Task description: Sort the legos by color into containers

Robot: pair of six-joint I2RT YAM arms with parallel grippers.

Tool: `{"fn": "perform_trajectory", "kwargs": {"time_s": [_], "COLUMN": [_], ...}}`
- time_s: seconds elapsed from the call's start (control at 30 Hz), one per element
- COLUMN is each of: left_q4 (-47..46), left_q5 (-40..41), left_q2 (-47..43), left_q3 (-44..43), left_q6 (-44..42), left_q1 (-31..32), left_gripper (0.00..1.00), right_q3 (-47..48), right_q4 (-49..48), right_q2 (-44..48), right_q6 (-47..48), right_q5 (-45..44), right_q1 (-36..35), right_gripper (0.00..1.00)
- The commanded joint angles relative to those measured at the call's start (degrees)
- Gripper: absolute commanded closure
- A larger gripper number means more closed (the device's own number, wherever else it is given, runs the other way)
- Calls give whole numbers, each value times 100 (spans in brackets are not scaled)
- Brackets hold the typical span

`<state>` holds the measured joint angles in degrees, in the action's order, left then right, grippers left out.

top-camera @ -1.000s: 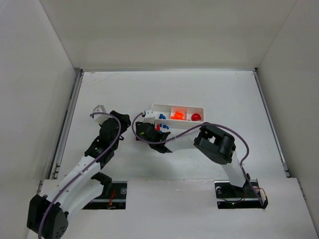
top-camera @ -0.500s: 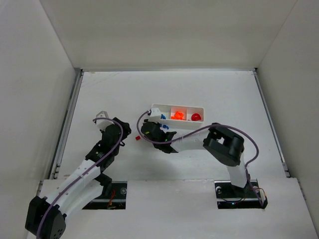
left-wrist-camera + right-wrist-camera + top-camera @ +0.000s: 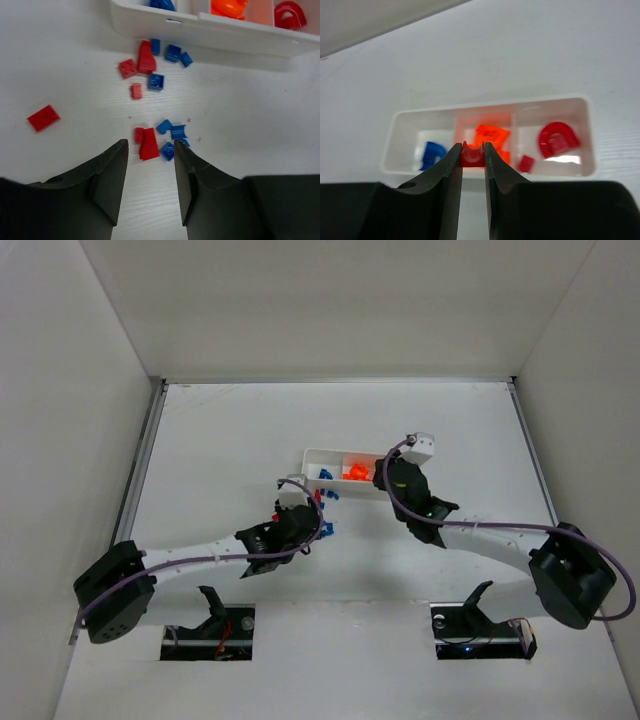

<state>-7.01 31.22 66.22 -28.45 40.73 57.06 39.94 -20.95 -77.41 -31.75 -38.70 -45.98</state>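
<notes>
The containers are three compartments of a white tray: blue pieces on the left, orange in the middle, a red arch on the right. My right gripper hovers above the tray, shut on a small red lego. Loose red and blue legos lie on the table in front of the tray. My left gripper is open low over them. A red wedge and a blue stud lie just ahead of its tips.
A flat red plate lies apart to the left of the pile. White walls enclose the table on three sides. Both arms reach toward the tray in the middle of the table.
My right gripper shut on a red lego at the pile, then rose and swung right over the tray. My left arm swept from the left side to the pile.
</notes>
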Motion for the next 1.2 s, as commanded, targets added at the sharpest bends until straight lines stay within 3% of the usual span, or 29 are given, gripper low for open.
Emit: {"fn": "perform_trajectory", "kwargs": {"time_s": [0.0,0.13,0.33,0.53,1.17], "left_q4": [-179,-152,-135,-108,-91], "left_q5": [270,288,191,253,499], "left_q2": [435,997,1674,2018,2431], "left_q3": [-486,-776,-1057,-1233,-1216], "left_q6": [-416,-636,-865,-1093,-1155], "left_q1": [344,565,679,943,943], "left_gripper": [62,62,62,64,67], "right_q3": [-337,-408,-198,-224,-751], "right_q4": [-50,-14,-67,-129,-173], "right_q2": [278,226,-239,-249,402], "right_q6": [-7,-7,98,90,-51], "right_q5": [379,828,996,890,785], "right_q1": [495,1050,1245,1218,1060], "right_gripper": [79,79,74,48,48]}}
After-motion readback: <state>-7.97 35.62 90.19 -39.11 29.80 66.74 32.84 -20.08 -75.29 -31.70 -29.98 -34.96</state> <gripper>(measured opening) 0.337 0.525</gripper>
